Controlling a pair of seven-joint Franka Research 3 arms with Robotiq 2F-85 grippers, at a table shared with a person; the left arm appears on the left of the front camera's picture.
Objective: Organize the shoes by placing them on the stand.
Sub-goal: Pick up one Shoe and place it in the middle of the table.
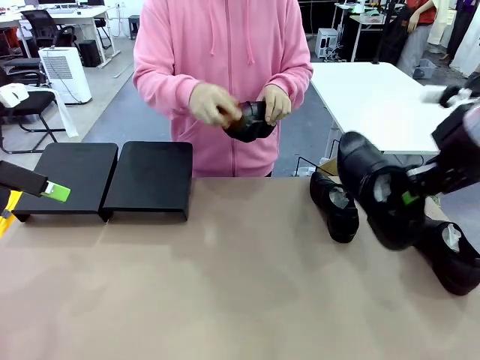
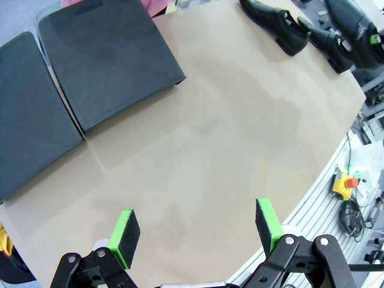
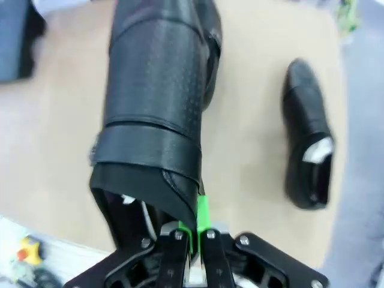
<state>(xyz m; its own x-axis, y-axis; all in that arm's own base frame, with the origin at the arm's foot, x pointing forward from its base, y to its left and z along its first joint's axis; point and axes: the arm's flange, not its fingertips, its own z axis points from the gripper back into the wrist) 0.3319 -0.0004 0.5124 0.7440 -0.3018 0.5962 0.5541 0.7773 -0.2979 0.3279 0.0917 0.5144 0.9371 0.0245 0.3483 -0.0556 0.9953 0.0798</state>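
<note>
My right gripper (image 1: pixel 409 199) is shut on the rim of a glossy black shoe (image 1: pixel 375 180) and holds it above the table's right side; in the right wrist view this shoe (image 3: pixel 159 90) hangs toe-away from the gripper (image 3: pixel 197 225). Two more shoes lie on the table, one (image 1: pixel 335 206) left of the held one and one (image 1: pixel 454 259) to the right of it. The person holds another shoe (image 1: pixel 251 121) in one hand and brushes it with the other, at chest height. The black stand (image 1: pixel 150 176) sits at the far left with bare platforms. My left gripper (image 2: pixel 197 231) is open over bare table near the stand (image 2: pixel 108 60).
The person in a pink hoodie (image 1: pixel 225 45) stands at the far edge, opposite the middle. A white table (image 1: pixel 375 97) is behind on the right. An emergency-stop button (image 2: pixel 345 183) sits off the table's near edge.
</note>
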